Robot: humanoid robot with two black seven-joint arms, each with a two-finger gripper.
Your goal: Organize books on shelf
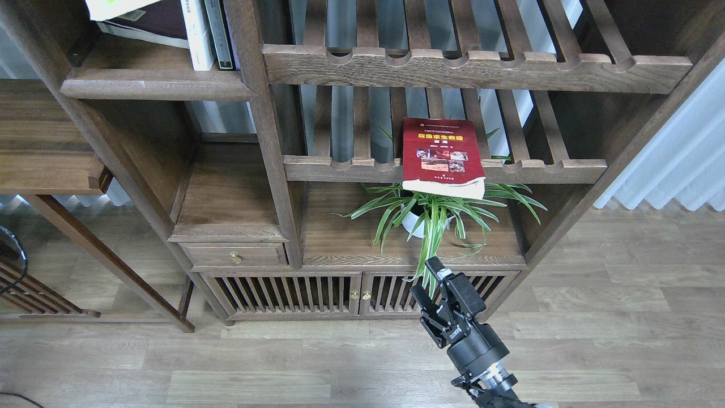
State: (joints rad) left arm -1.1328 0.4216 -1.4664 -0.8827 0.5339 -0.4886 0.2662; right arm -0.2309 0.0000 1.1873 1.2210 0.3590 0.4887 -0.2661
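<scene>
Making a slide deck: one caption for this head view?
Open right gripper waits below a red book lying on a slatted rack, overhanging a spider plant.

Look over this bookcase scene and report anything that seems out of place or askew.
The red paperback with small photos and a yellow title lies flat on the slatted wooden rack, not on the solid dark-brown shelf board at upper left. Its lower edge overhangs the notched front rail, above the spider plant in a white pot.
</scene>
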